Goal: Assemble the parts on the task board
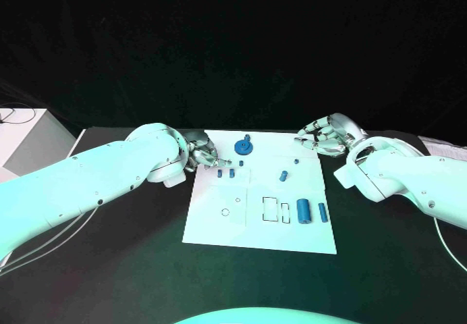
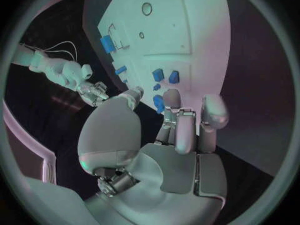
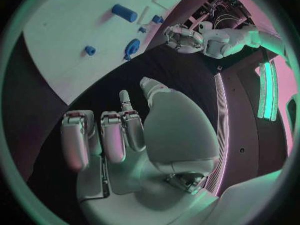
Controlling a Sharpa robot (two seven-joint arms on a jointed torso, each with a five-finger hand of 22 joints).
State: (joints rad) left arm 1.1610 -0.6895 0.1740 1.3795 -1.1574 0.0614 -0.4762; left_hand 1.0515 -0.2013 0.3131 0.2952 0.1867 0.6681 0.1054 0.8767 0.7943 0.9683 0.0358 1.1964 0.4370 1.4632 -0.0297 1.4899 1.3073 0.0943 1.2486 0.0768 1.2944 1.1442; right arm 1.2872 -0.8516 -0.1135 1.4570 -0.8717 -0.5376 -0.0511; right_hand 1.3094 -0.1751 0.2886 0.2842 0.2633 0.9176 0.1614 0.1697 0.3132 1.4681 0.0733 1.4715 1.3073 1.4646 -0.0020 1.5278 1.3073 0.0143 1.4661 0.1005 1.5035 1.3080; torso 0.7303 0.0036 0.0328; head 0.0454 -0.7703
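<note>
The white task board (image 1: 255, 233) lies in the middle of the black table. On it are a blue round gear-like part (image 1: 243, 146) at the back, two small blue pegs (image 1: 226, 173), a small blue piece (image 1: 283, 175) and two blue cylinders (image 1: 312, 211) at the right. My left hand (image 1: 204, 154) hovers at the board's back left edge, holding nothing, its fingertips (image 2: 172, 99) close to the gear-like part (image 2: 159, 103). My right hand (image 1: 326, 135) hangs off the board's back right corner, fingers loosely bent and holding nothing. In the right wrist view the gear-like part (image 3: 132, 47) lies beyond the fingers (image 3: 112, 135).
A white box (image 1: 29, 142) with cables stands at the table's far left. Rectangular recesses (image 1: 275, 209) and a small round hole (image 1: 225, 212) mark the board's near half. Bare black table (image 1: 117, 270) surrounds the board.
</note>
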